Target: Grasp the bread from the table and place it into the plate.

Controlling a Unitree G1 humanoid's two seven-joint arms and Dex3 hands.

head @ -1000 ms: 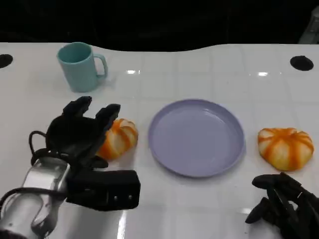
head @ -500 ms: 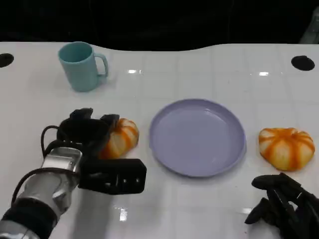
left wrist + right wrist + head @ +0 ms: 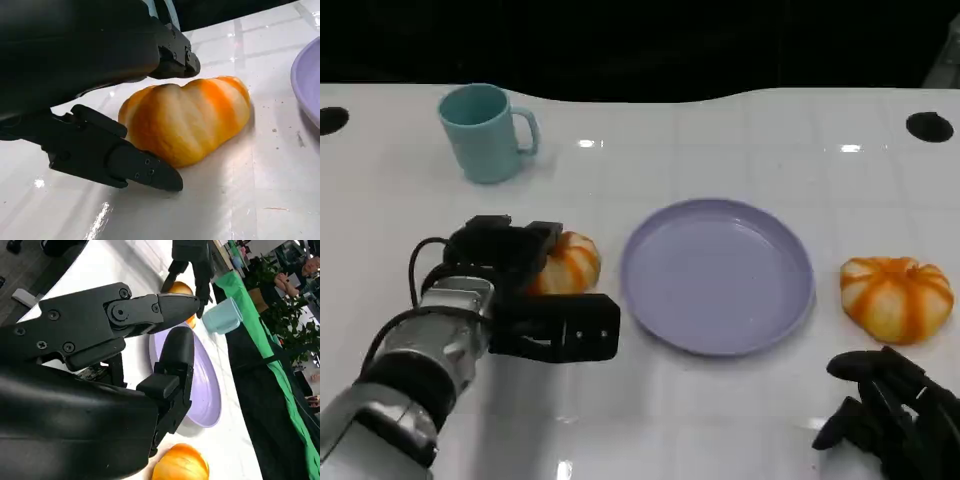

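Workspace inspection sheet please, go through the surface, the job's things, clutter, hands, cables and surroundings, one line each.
Surface: white glossy table, with dark round holes near its far corners.
Job's things: left bread lies on the table beside the purple plate; right bread lies on the plate's other side; the plate holds nothing.
Clutter: teal mug, upright, far left.
Hands: left hand is around the left bread, fingers on either side, bread not lifted; the hand is open, not gripping it. Right hand rests low near the right bread, holding nothing.
Cables: black cable loops at the left wrist.
Surroundings: the right wrist view shows green cloth, plants and people beyond the table.
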